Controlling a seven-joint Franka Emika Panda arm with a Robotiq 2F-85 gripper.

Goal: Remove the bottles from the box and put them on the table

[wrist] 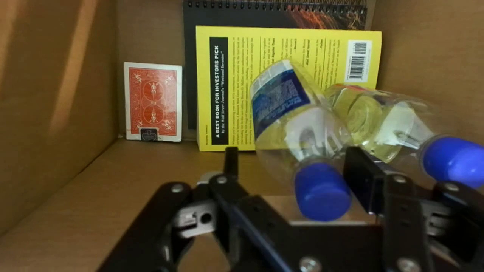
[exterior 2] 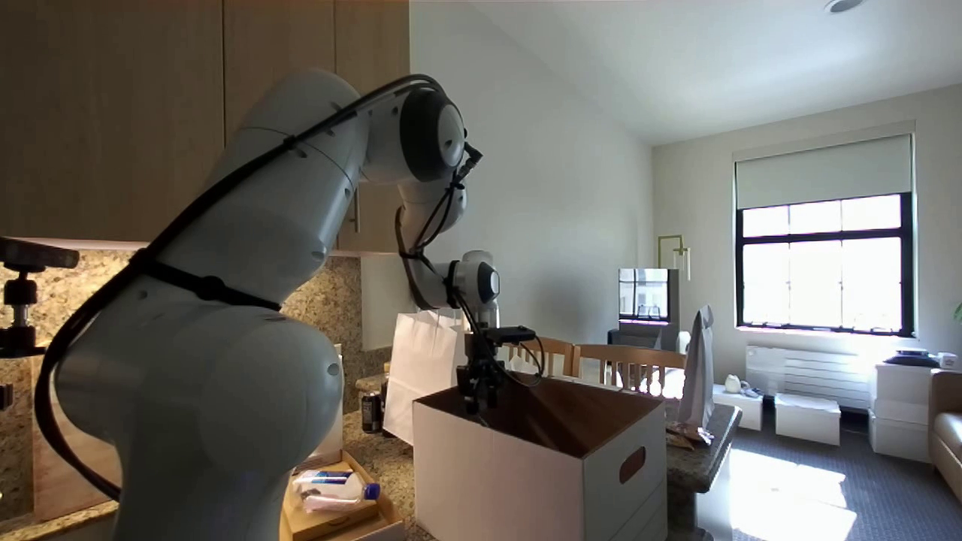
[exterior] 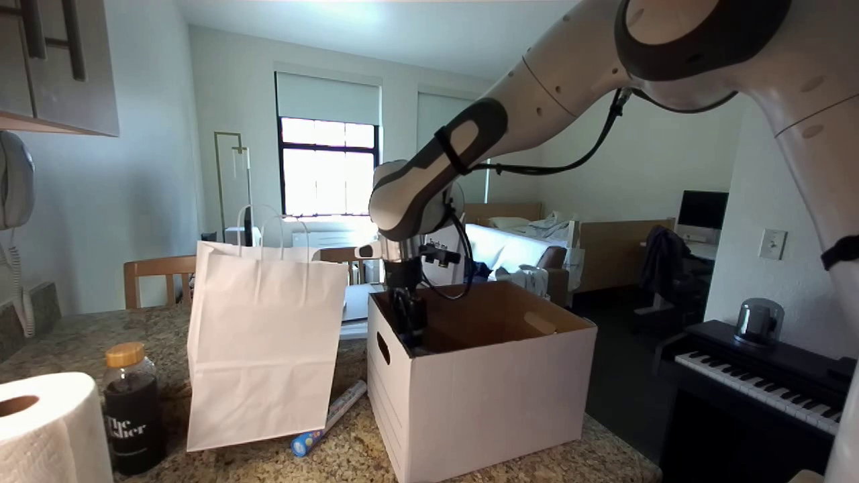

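Wrist view: the gripper stands spread, a blue-capped bottle showing between its jaws, another bottle toward the box's right-hand edge.

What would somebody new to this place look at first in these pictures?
Most likely the big robot arm, arching over the counter in both exterior views, its open claw dipped into a large white box. In the wrist view, two clear bottles with bright blue caps show up inside the box, partly covering a yellow book. A white paper bag standing near the box also draws the eye.
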